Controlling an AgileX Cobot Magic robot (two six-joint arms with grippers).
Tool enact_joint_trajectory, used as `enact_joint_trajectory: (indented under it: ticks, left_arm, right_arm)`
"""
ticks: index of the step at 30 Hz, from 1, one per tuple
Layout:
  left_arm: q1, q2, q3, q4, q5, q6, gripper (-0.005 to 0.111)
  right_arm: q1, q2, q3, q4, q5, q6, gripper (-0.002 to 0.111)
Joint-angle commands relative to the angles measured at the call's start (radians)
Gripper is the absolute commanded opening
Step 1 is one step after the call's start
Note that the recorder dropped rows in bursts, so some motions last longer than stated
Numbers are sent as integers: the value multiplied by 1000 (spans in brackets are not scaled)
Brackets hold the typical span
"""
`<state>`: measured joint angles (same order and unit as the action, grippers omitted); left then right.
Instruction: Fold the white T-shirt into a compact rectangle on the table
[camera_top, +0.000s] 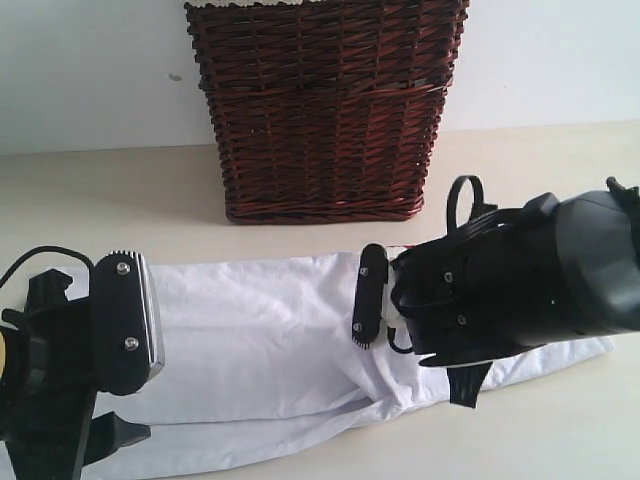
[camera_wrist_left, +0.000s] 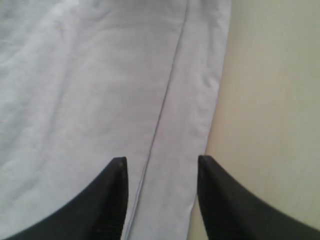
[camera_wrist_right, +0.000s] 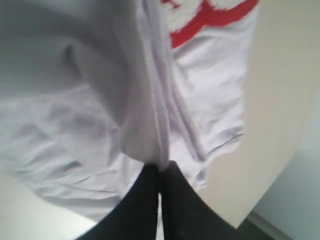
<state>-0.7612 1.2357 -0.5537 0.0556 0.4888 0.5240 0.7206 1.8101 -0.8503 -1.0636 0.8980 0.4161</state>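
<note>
We see the desk (camera_top: 100, 190) first, a broad, pale cream surface that fills most of the exterior view and runs back to a light wall. On it, in front of a dark wicker basket (camera_top: 325, 110) that stands upright at the far side, lies the white T-shirt (camera_top: 260, 340). It is spread in a long band from the left of the view to the right, its near edge rumpled into loose folds. The shirt and the basket are apart, with a strip of bare desk between them.

The right hand (camera_wrist_right: 160, 172) is over the shirt, right of the middle. In its wrist view we see its two dark fingers pressed together at the tips, pinching a fold of the white cloth that rises from them in a ridge. The left hand (camera_wrist_left: 161, 170) is at the shirt's left end. Its fingers stand apart with nothing between them; past them we see flat cloth, and one side edge of the shirt with bare desk beside it.

A thin seam (camera_wrist_left: 165, 100) runs along the cloth between the left fingers. In the right wrist view, a patch of red lettering (camera_wrist_right: 210, 15) shows on the shirt, cut off by the edge of the frame.
</note>
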Motion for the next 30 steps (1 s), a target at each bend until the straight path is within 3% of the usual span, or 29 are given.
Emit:
enact_joint_trajectory:
  ticks: [1, 6, 13, 15, 18, 23, 27, 30]
  left_arm:
    - [-6, -7, -3, -12, -13, -8, 44]
    - [-6, -7, -3, -14, -13, -8, 44]
    - [-6, -7, -3, -17, -16, -8, 44]
    - [-6, -7, -3, -17, -15, -11, 44]
    - [-6, -7, -3, -17, -14, -11, 44]
    - [-6, -7, -3, -44, -12, -11, 44]
    - [-6, -13, -3, -56, 4, -11, 44]
    - [-6, -22, -3, -71, 4, -11, 44]
  right_arm:
    - [1, -17, -18, -205, -23, 14, 0]
    - [1, -16, -18, -305, -122, 50, 2]
    - [1, -16, -18, -384, -40, 220, 40]
    - [1, -16, -18, -391, 33, 279, 45]
    - [1, -21, -18, -371, 86, 317, 43]
    - [-63, -34, -18, -164, -70, 304, 20]
    - [-233, -28, -18, 100, -239, 219, 28]
    - [-317, -30, -18, 131, -272, 216, 35]
